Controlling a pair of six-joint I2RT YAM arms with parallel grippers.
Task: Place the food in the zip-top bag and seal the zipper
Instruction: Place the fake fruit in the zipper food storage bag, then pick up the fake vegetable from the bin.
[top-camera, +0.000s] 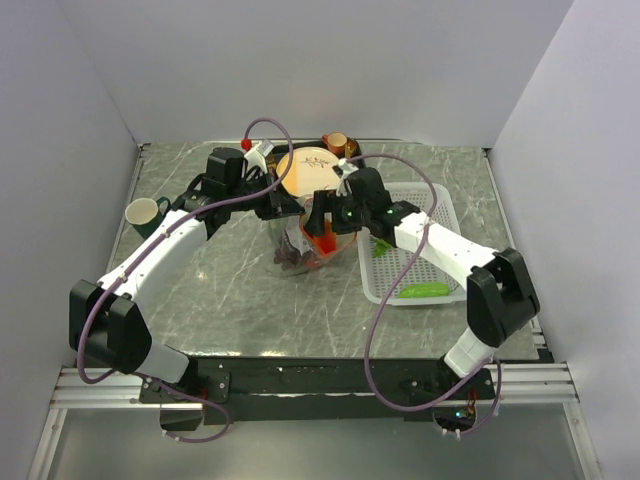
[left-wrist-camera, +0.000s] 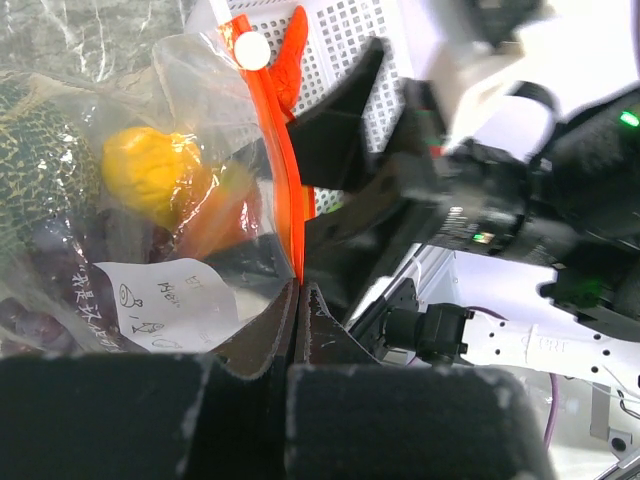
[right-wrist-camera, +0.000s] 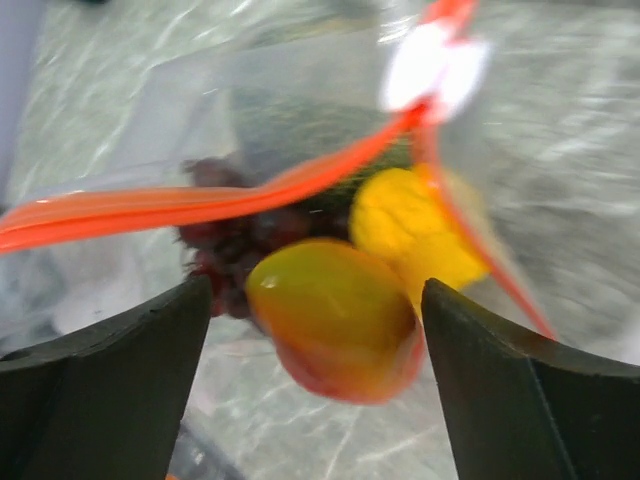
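Overhead view: both arms reach in to the middle of the table (top-camera: 230, 295), meeting over the zip-top bag (top-camera: 293, 252), which stands there mouth up.

Left gripper (left-wrist-camera: 297, 290): jaws pinched tight on the zipper (left-wrist-camera: 285, 170). In the left wrist view the orange-red strip runs straight up out of the closed fingertips. A white slider tab (left-wrist-camera: 252, 50) sits at the top end of the strip.

Right gripper (right-wrist-camera: 318, 292): jaws spread wide and clamping nothing. I see an orange-yellow piece (right-wrist-camera: 335, 320) between the two black fingers (right-wrist-camera: 110, 350), with a gap on its left side and a hair of a gap on its right. The picture is blurred there. I cannot tell whether the piece has passed the mouth.

Mouth: in the right wrist view the zipper splits at the tab into two strips, one running to the left edge, the other to the lower right, so it is open.

Through the plastic I see a yellow pear (left-wrist-camera: 150, 170), dark grapes (right-wrist-camera: 225, 245) and the netted green melon (left-wrist-camera: 25, 150), plus a paper label (left-wrist-camera: 170, 298) low on the bag.

A cucumber (top-camera: 422, 290) lies in the white mesh basket (top-camera: 425, 205), right of the bag. Behind the bag is a round plate (top-camera: 305, 170); at the left edge of the table, a green cup (top-camera: 145, 213).
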